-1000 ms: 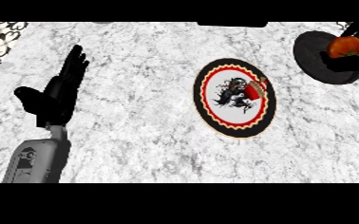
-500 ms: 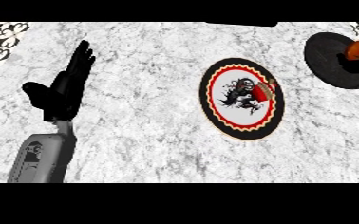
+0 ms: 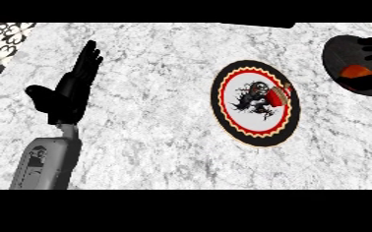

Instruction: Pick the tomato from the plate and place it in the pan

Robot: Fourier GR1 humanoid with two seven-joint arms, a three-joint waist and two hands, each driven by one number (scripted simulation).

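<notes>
The tomato lies inside the black pan at the far right edge of the view, showing as an orange-red patch partly cut off by the edge. Left of the pan, the round plate with its black rim and red ring sits on the marble counter. The left hand stands well apart at the left side, fingers straight and spread, thumb out, holding nothing. The right hand is only partly visible, over the pan.
</notes>
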